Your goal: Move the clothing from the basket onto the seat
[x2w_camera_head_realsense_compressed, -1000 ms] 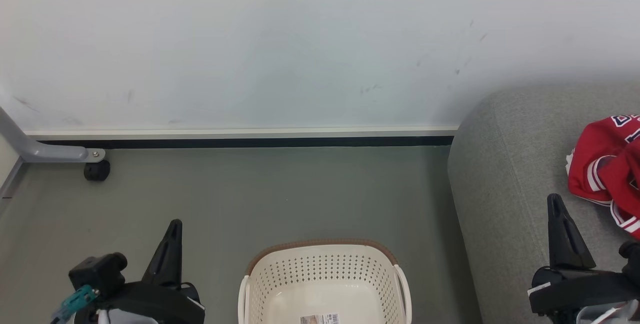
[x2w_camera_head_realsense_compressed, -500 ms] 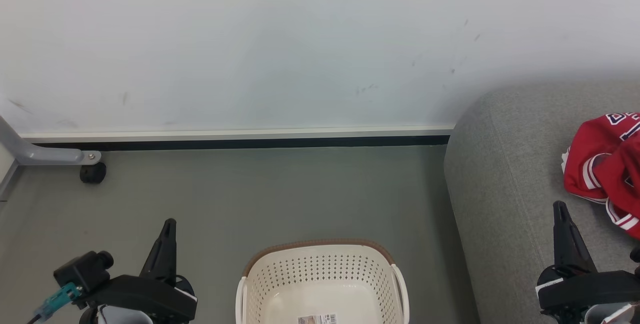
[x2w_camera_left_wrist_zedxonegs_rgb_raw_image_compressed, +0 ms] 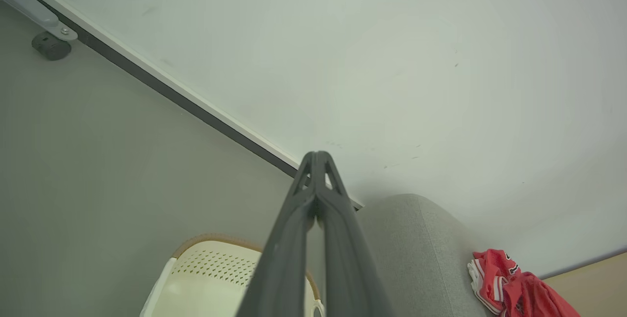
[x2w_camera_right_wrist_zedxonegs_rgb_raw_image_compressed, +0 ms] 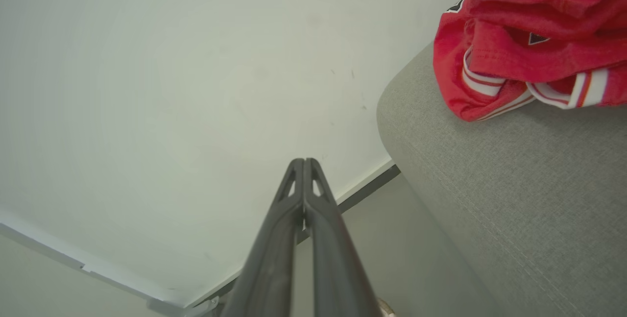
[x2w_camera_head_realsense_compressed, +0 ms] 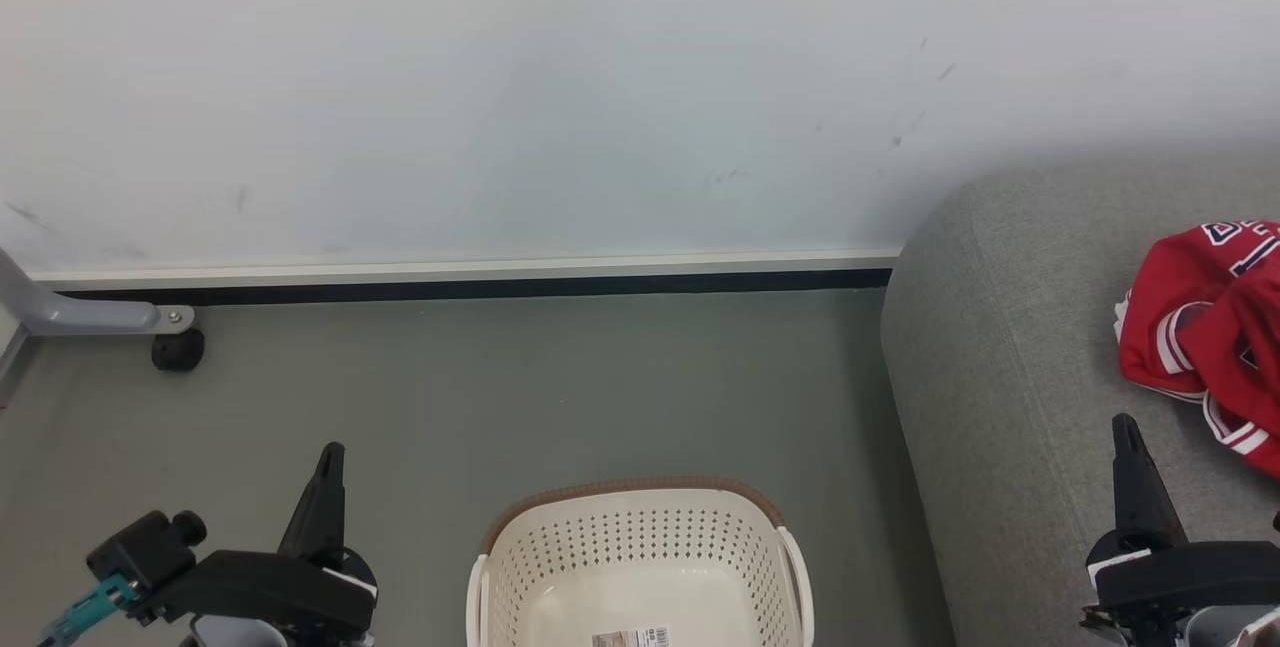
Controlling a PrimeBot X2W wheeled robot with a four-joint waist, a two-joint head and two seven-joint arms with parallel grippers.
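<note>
Background: you face a plain pale wall (x2w_camera_head_realsense_compressed: 500, 77) with a dark strip (x2w_camera_head_realsense_compressed: 480, 284) along its foot, and below it a grey-green floor (x2w_camera_head_realsense_compressed: 550, 377).
Basket: your cream basket (x2w_camera_head_realsense_compressed: 640, 484) stands on the floor at the bottom middle of the head view. Its bottom is bare around a barcode sticker (x2w_camera_head_realsense_compressed: 630, 638).
Seat: the grey seat (x2w_camera_head_realsense_compressed: 1000, 347) fills the right side, beside the basket, with a narrow strip of floor between them.
Clothing: the red clothing (x2w_camera_head_realsense_compressed: 1190, 327) with white-and-red trim lies crumpled on top of the seat, at the right edge of the head view. You cannot read its lettering.
Left gripper: your left gripper (x2w_camera_head_realsense_compressed: 331, 455) hangs over the floor, left of the basket. The fingers are pressed together and hold nothing.
Right gripper: your right gripper (x2w_camera_head_realsense_compressed: 1124, 424) is over the seat, near the clothing but apart from it. The fingers are pressed together and hold nothing.
Far left: a grey metal leg (x2w_camera_head_realsense_compressed: 80, 312) with a black wheel (x2w_camera_head_realsense_compressed: 178, 350) stands by the wall.
</note>
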